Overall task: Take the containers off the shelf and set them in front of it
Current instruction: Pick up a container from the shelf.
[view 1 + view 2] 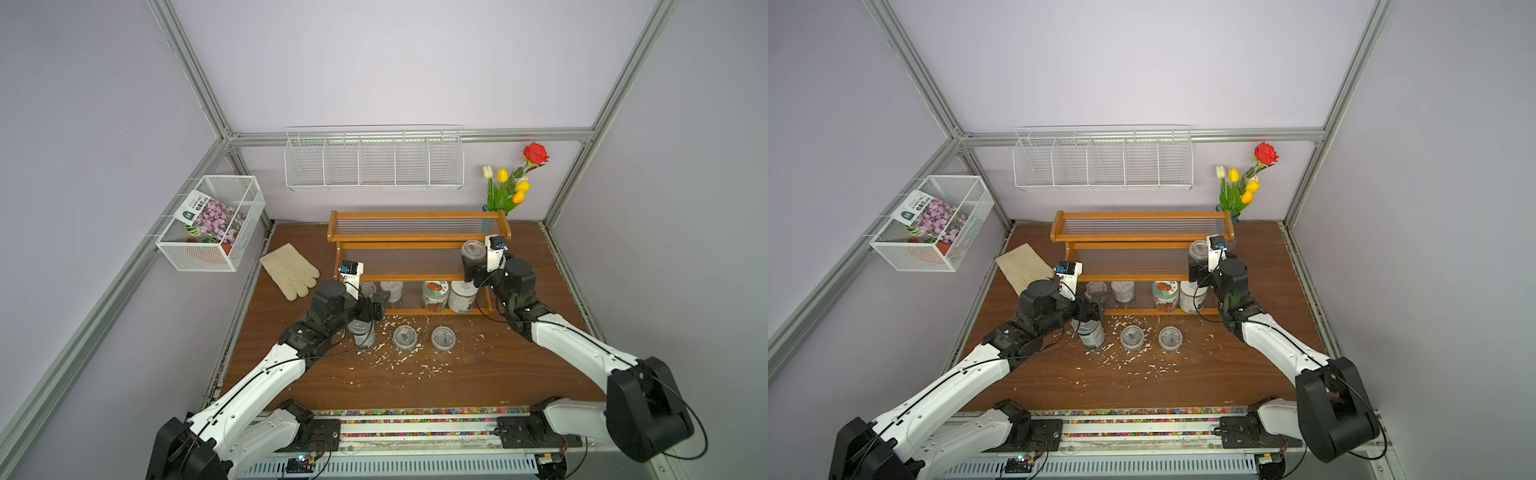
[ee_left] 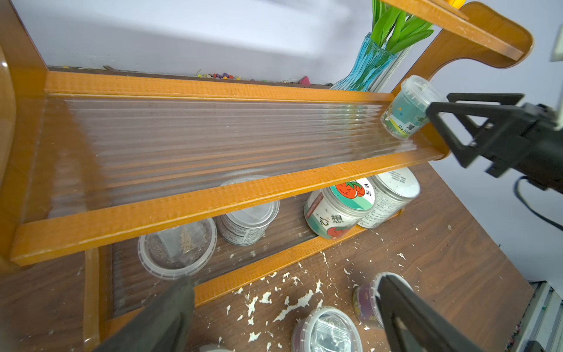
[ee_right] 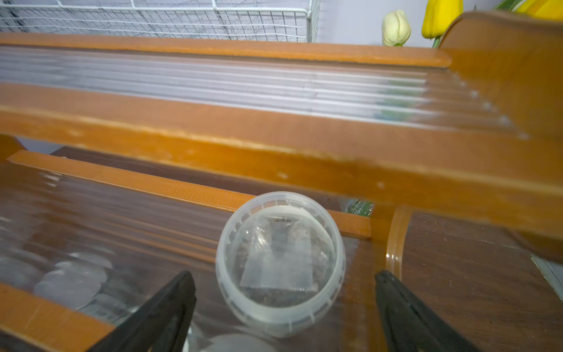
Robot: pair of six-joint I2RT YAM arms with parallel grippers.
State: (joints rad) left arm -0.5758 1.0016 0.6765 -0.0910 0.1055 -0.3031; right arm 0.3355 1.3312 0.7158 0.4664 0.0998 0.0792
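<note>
Tub [image 3: 280, 265] at lower centre sits in the mouth of my wide-open right gripper [image 3: 283, 274]; off-centre closing could knock it off the shelf [image 3: 213, 137]; left gripper [image 2: 285, 279] equally wide, empty.

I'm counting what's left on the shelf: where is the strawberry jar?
In both top views the strawberry jar stands on the bottom tier of the shelf, toward its right end, close beside the white-lidded jar.

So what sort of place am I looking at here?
Probably a robot test booth dressed as a home potting corner: plain walls on an aluminium frame, two arms bolted to a base rail, and a wooden shelf of small tubs.
</note>
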